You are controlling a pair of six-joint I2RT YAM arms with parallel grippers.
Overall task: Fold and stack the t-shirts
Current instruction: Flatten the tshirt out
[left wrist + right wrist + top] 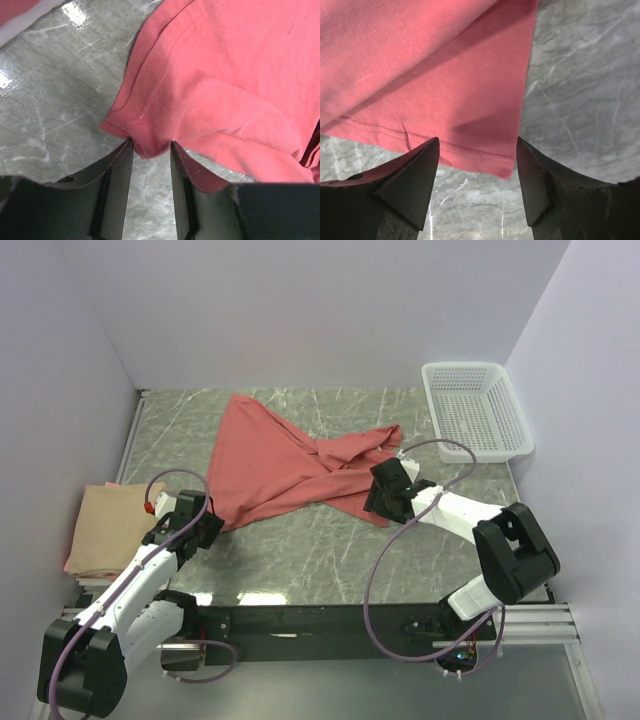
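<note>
A salmon-red t-shirt (280,465) lies crumpled and spread across the middle of the table. My left gripper (205,528) is at its near-left corner. In the left wrist view the jaws (151,144) stand apart, and a stitched corner of the salmon-red shirt (225,75) reaches in between the fingertips. My right gripper (381,502) is at the shirt's right side. It (478,142) is partly open, and the hem corner of the shirt (420,65) lies flat on the table between the tips, touching neither. A folded tan-beige t-shirt (105,525) rests at the left edge, with a pinkish edge showing under it.
A white mesh basket (475,410) stands at the back right corner. White walls close in the table at the left, back and right. Grey marbled table top (300,550) shows between the shirt and the arm bases.
</note>
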